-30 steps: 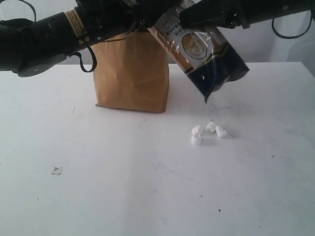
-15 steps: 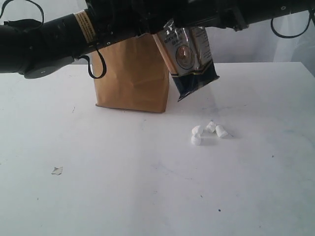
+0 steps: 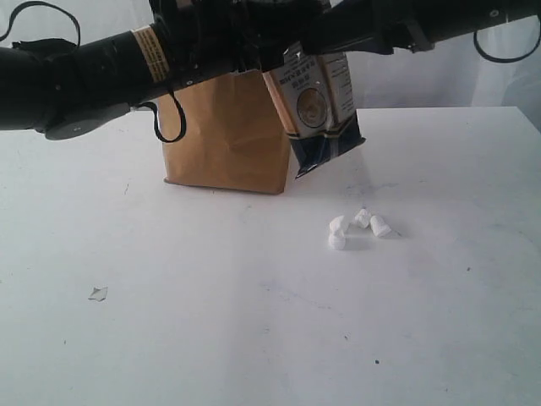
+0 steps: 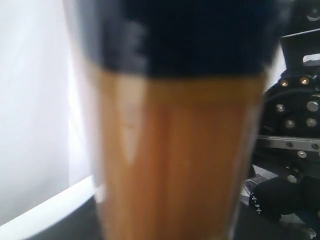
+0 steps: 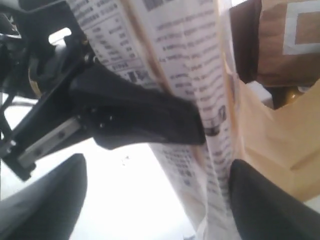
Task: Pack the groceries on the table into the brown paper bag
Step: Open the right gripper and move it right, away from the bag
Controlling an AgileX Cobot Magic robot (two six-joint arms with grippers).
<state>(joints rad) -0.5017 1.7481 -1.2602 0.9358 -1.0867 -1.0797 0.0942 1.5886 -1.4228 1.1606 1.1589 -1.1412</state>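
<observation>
Above the bag [image 3: 228, 135], the left arm [image 3: 76, 72], right arm [image 3: 423, 21] and hanging packet [image 3: 319, 110] crowd its top. The table [image 3: 254, 321] in front of the bag lies open, bar white lumps [image 3: 355, 228] front-right.

Plain white backdrop [image 3: 439, 80], even light.

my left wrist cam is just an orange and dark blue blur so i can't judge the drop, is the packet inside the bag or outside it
Observer: Outside. In the exterior view the packet hangs in the air at the right edge of the brown paper bag, with its lower end above the table.
Operator: who's holding it
Observer: In the right wrist view the left gripper has a black finger pressed across the packet's printed face. The right gripper has its own fingers spread apart.
Operator: anything in the bag already
Observer: A copper-brown pouch shows just past the bag's rim, seemingly inside.
</observation>
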